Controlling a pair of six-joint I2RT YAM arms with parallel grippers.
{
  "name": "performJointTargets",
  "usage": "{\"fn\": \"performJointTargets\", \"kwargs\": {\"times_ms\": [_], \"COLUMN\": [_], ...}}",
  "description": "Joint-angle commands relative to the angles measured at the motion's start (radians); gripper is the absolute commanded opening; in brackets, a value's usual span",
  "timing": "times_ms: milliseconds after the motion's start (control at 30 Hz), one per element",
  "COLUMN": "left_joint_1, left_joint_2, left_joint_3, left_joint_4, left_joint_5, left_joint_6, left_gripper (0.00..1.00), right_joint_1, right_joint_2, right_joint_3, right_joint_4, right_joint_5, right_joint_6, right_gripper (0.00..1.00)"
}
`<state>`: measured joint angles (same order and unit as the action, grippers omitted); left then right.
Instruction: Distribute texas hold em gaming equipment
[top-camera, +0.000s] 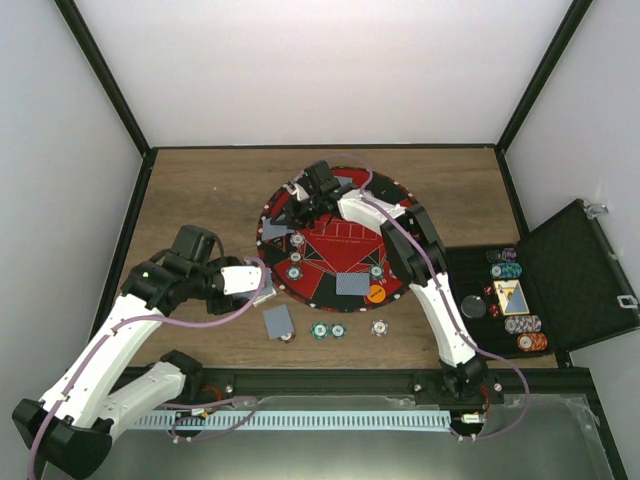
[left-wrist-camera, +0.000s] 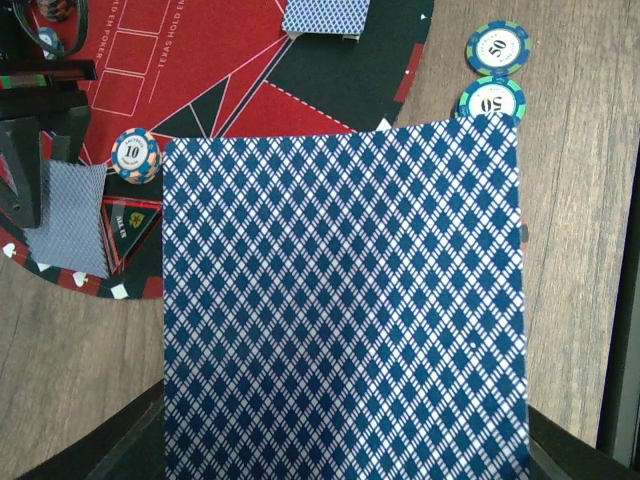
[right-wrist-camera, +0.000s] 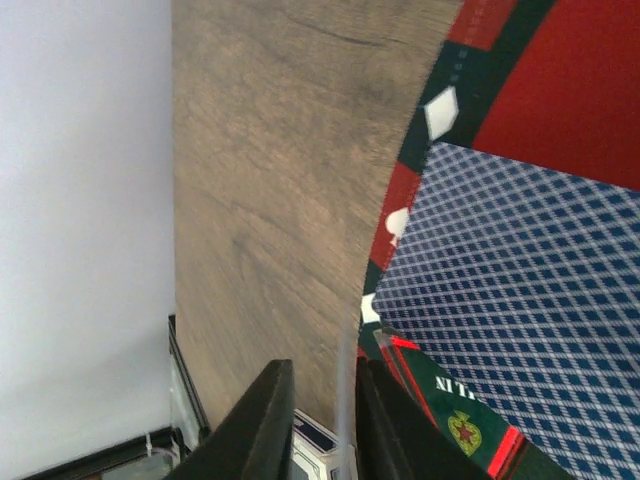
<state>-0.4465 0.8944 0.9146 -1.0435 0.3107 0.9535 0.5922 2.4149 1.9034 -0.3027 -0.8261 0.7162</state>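
Note:
My left gripper (top-camera: 262, 284) hovers at the mat's near-left edge, shut on a deck of blue diamond-backed playing cards (left-wrist-camera: 340, 300) that fills the left wrist view and hides the fingers. My right gripper (top-camera: 302, 203) is over the far-left rim of the round mat (top-camera: 330, 250). In the right wrist view its fingers (right-wrist-camera: 275, 420) stand close together around a card seen edge-on (right-wrist-camera: 346, 400). Another card (right-wrist-camera: 520, 290) lies on the mat beside it. Two teal chips (left-wrist-camera: 497, 47) lie on the wood. A striped chip marked 10 (left-wrist-camera: 135, 155) sits on the mat.
On the wood lie a card (top-camera: 278, 320) and a white chip (top-camera: 380, 327). The mat holds another card (top-camera: 352, 284), an orange disc (top-camera: 375, 294) and several chips. An open black case (top-camera: 545, 290) with chip stacks stands at the right.

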Motion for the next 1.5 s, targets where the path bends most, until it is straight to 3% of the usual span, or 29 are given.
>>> {"fn": "performJointTargets", "kwargs": {"times_ms": [0, 133, 600, 700, 1100, 1267, 1467], "left_joint_1": [0.002, 0.002, 0.002, 0.002, 0.002, 0.002, 0.002], "left_joint_2": [-0.014, -0.011, -0.027, -0.018, -0.004, 0.004, 0.003], "left_joint_3": [0.020, 0.022, 0.016, 0.020, 0.015, 0.018, 0.021], "left_joint_4": [-0.003, -0.003, -0.005, -0.001, 0.012, 0.017, 0.016], "left_joint_5": [0.007, 0.010, 0.011, 0.014, 0.025, 0.030, 0.027], "left_joint_6": [0.002, -0.001, -0.004, -0.004, 0.000, -0.002, 0.000], "left_gripper": [0.05, 0.05, 0.05, 0.05, 0.05, 0.05, 0.05], "right_joint_1": [-0.001, 0.000, -0.005, -0.006, 0.063, 0.127, 0.204], "right_joint_2": [0.001, -0.023, -0.230, -0.311, -0.776, -0.883, -0.906], "right_joint_3": [0.044, 0.040, -0.090, -0.189, -0.767, -0.894, -0.905], "right_joint_4": [-0.091, -0.136, -0.193, -0.153, 0.237, 0.389, 0.426], "right_joint_5": [0.029, 0.064, 0.207, 0.192, 0.032, 0.015, 0.020], "right_joint_6": [-0.056, -0.096, -0.167, -0.151, 0.051, 0.171, 0.205], "right_gripper": [0.23, 0.36, 0.37, 0.38, 0.63, 0.65, 0.65]}}
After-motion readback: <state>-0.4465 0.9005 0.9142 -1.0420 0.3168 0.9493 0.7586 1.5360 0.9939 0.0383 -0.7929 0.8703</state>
